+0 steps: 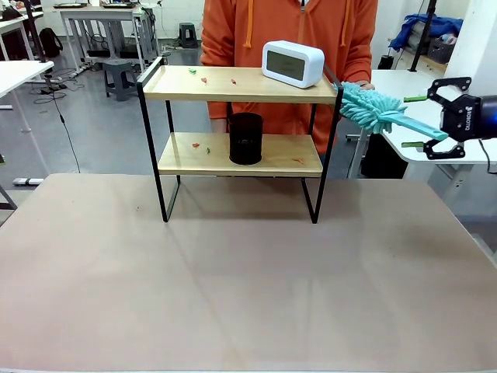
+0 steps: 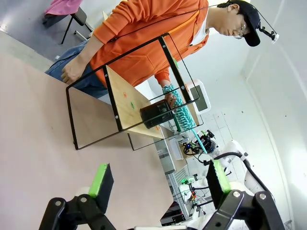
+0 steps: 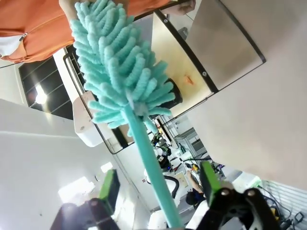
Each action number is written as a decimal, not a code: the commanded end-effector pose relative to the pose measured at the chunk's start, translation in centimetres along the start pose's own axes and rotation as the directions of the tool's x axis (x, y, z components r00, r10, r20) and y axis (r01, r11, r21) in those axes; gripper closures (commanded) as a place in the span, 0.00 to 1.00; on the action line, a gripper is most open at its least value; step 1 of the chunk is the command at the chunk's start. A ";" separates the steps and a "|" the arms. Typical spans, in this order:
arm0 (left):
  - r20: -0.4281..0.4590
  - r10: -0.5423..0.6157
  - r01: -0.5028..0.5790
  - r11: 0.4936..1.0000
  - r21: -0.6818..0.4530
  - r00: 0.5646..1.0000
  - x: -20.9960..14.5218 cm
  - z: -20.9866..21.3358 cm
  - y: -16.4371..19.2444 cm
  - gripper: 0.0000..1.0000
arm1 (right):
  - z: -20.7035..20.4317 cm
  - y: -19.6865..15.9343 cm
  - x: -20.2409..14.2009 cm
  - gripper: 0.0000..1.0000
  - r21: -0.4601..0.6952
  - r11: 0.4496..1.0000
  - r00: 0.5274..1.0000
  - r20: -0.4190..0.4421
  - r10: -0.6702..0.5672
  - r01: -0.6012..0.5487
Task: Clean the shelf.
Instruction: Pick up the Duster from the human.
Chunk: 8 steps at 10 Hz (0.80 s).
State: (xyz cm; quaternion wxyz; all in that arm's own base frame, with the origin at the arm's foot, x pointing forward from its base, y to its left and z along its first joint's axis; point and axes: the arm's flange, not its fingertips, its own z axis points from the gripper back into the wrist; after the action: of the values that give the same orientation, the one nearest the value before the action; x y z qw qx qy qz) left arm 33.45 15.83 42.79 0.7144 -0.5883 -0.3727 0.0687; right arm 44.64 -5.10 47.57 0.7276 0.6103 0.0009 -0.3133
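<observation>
while the shelf (image 1: 241,84) stands at the far side of the table (image 1: 248,272), crumbs (image 1: 204,78) lie on both boards, so we judge the cleaning not started. our right gripper (image 1: 414,121) is spread wide around the handle of the teal duster (image 1: 373,109), not clamping it. our left gripper (image 2: 159,179) is spread too, and empty.

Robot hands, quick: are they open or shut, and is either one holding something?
Left gripper: open, nothing in it.
Right gripper: open, with the teal duster handle between its fingers, not yet clamped.

The beige table (image 1: 248,295) bears the shelf (image 1: 241,92): white clock (image 1: 293,63) and scraps (image 1: 203,78) on top, black cup (image 1: 245,138) below.
</observation>
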 end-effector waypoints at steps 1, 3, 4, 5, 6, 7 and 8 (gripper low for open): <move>0.001 -0.021 0.021 1.000 -0.013 1.000 0.0 0.1 -0.1 0.00 | -0.5 -0.3 -0.1 1.00 0.023 0.999 0.999 0.019 0.034 -0.034; 0.001 -0.021 0.021 1.000 -0.013 1.000 0.0 0.1 -0.1 0.00 | -0.6 -0.3 -0.1 1.00 0.015 0.999 0.999 0.024 0.047 -0.048; 0.001 -0.021 0.021 1.000 -0.013 1.000 0.0 0.1 -0.1 0.00 | -0.5 -0.3 -0.1 1.00 0.019 0.999 0.998 0.024 0.050 -0.050; 0.001 -0.021 0.021 1.000 -0.013 1.000 0.0 0.1 -0.1 0.00 | -0.4 -0.4 0.0 1.00 0.021 0.998 0.998 0.025 0.051 -0.052; 0.001 -0.021 0.021 1.000 -0.013 1.000 0.0 0.1 -0.1 0.00 | -0.3 -0.4 0.0 1.00 0.023 0.998 0.998 0.029 0.054 -0.055; 0.001 -0.021 0.021 1.000 -0.013 1.000 0.0 0.1 -0.1 0.00 | -0.1 -0.5 0.1 1.00 0.029 0.998 0.998 0.028 0.056 -0.057; 0.001 -0.021 0.021 1.000 -0.013 1.000 0.0 0.1 -0.1 0.00 | 0.0 -0.5 0.2 1.00 0.031 0.998 0.998 0.019 0.053 -0.054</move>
State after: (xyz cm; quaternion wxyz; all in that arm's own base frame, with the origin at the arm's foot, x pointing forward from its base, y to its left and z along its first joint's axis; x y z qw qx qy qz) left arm 33.45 15.83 42.79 0.7144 -0.5883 -0.3727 0.0687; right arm 44.71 -5.32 47.50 0.7339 0.6088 -0.0183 -0.3008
